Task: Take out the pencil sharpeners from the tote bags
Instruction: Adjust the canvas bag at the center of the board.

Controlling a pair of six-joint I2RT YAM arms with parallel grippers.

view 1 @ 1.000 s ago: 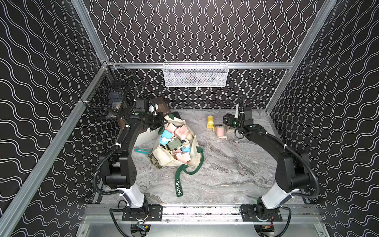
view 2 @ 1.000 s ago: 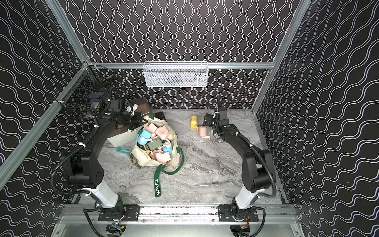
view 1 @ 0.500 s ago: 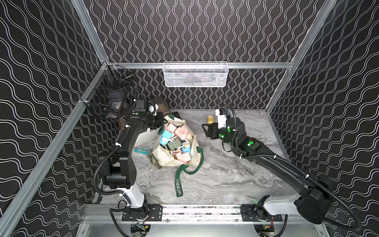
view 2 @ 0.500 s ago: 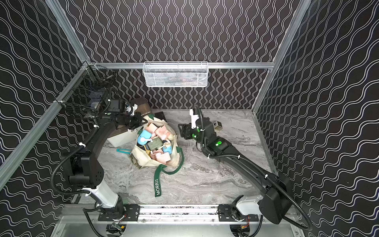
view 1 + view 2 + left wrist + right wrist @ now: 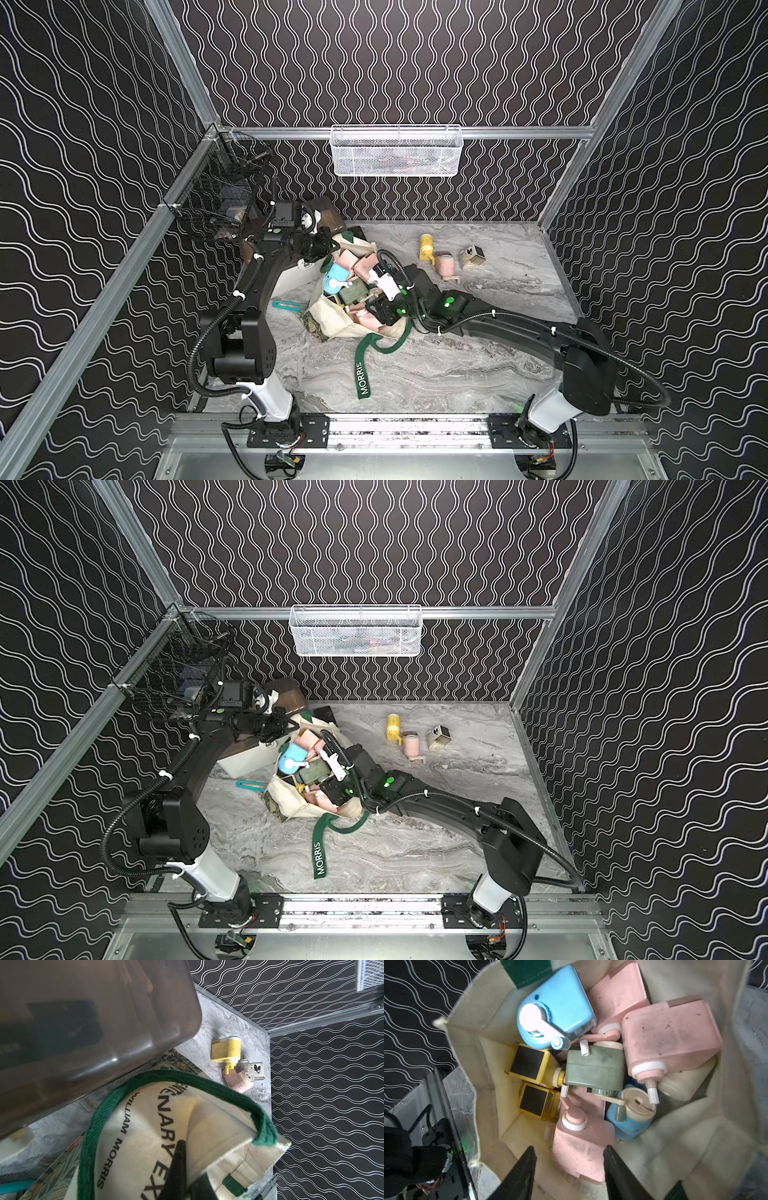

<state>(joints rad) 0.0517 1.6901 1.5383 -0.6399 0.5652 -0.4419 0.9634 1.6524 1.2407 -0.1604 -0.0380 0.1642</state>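
Most of the pencil sharpeners (image 5: 596,1068) lie jumbled inside the open tote bag (image 5: 488,1076). A blue sharpener (image 5: 560,1007) sits on top near the rim, a large pink sharpener (image 5: 675,1039) is beside the heap's middle, and two yellow sharpeners (image 5: 527,1064) with dark square faces rest against the bag's wall. The nearest pink sharpener (image 5: 577,1153) lies below the jaws of the right gripper (image 5: 570,1167). The jaws stand partly open above it and clear of it, so it is not clamped. Three more lie out on the counter (image 5: 457,365) towards the back wall, close together: a yellow crank sharpener (image 5: 426,246), a pale pink sharpener (image 5: 445,266) and a cream sharpener (image 5: 471,257). The left gripper (image 5: 187,1169) has its jaws closed on the cream canvas at the bag's rim, near a dark green strap (image 5: 158,1076). A second strap (image 5: 361,376), printed MORRIS, trails over the counter in front of the bag. A white box (image 5: 296,277) with a brown lid stands behind the bag. A teal strip-shaped tool (image 5: 289,306) lies on the counter beside the bag.
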